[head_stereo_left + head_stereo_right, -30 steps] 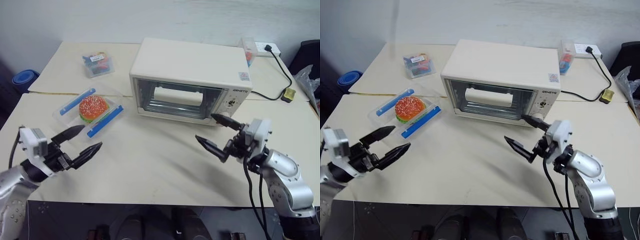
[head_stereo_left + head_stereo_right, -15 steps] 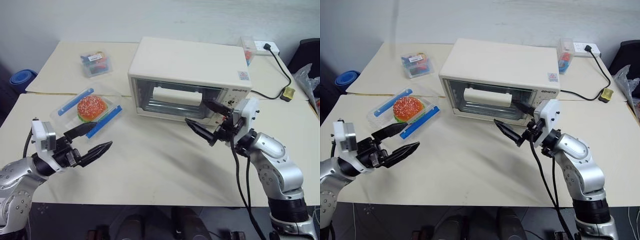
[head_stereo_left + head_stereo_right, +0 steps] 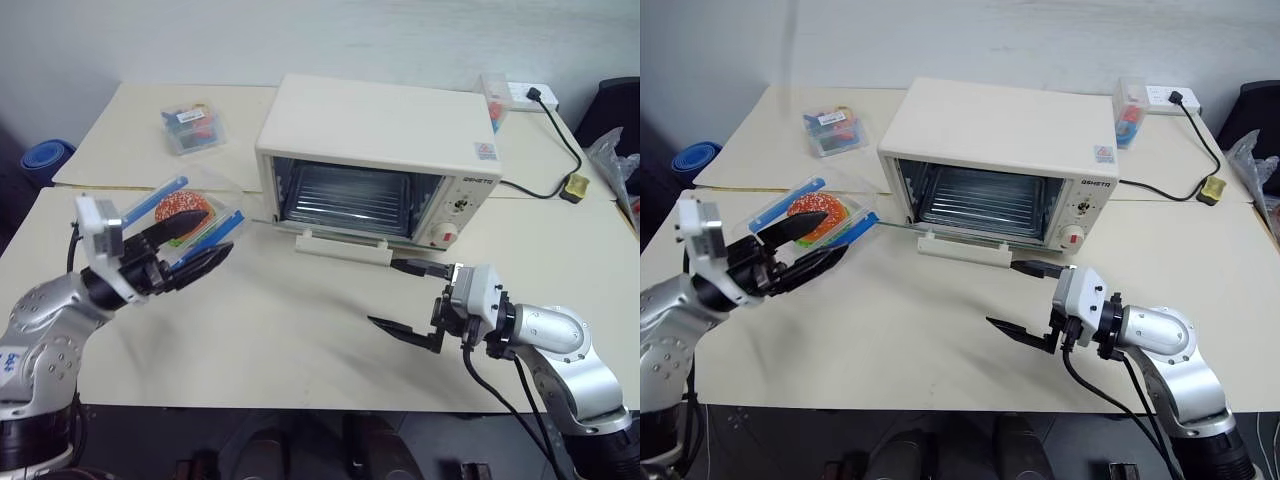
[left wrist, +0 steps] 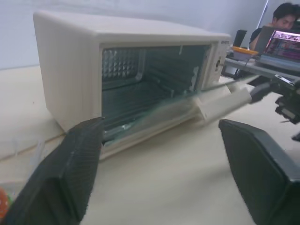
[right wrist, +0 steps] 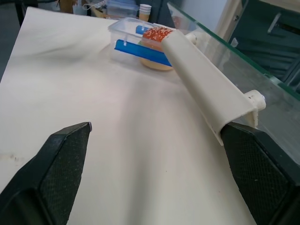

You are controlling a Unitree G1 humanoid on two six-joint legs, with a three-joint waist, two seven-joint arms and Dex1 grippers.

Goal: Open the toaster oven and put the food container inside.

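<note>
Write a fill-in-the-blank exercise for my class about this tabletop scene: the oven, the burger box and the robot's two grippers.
1. The toaster oven has its glass door folded ____.
2. The food container holds a ____ with a sesame bun.
3. The gripper closest to that container is the ____ gripper.
4. The fingers of the right gripper are ____ and hold nothing.

Missing words: down; burger; left; open

The toaster oven [image 3: 997, 160] stands with its door dropped open, the food container [image 3: 810, 215] to its left.
</note>
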